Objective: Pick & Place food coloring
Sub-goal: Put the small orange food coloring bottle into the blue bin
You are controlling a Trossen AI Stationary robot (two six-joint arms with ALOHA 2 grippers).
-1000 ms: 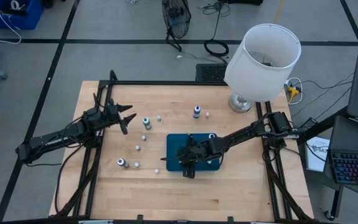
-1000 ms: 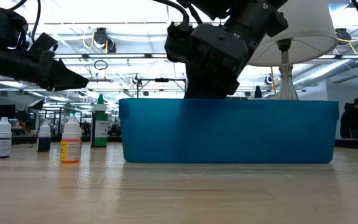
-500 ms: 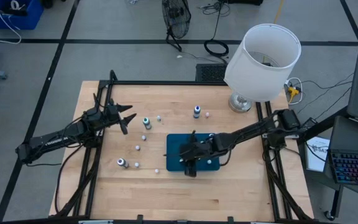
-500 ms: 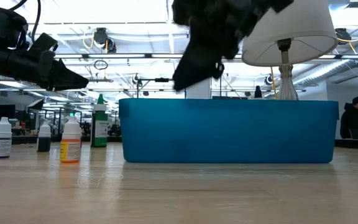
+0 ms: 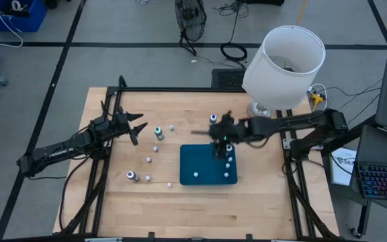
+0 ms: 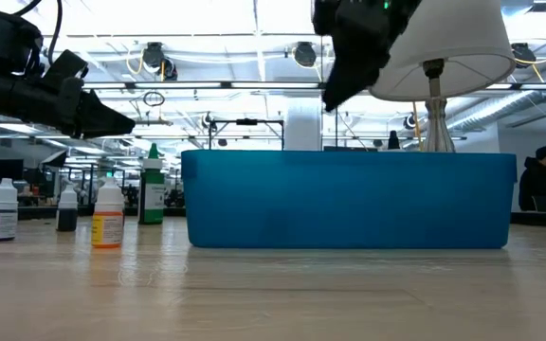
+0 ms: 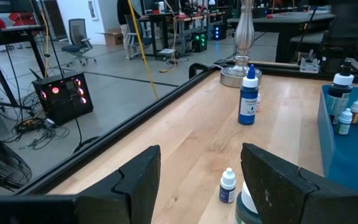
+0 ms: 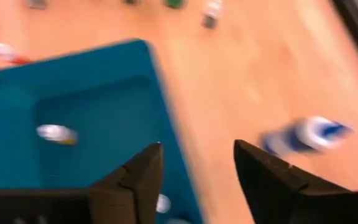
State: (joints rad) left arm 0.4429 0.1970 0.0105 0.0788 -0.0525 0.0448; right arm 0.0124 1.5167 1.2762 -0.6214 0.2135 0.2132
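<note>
Teal tray [image 5: 195, 158] at counter [image 5: 247, 208] centre holds several small food coloring bottles [image 5: 228, 163], mostly along its 3 o'clock wall. More bottles scattered on wood toward 9 o'clock. Blue bottle [image 5: 212, 119] stands at tray's 12 o'clock. Right pincer [image 5: 219, 139] above tray's far edge, fingers apart, empty. Left pincer [image 5: 137, 128] at 9 o'clock, apart, empty.

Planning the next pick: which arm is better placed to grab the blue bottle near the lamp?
Right. The right gripper is open at the teal tray's far edge, close to the blue bottle; the left gripper hovers farther away.
</note>
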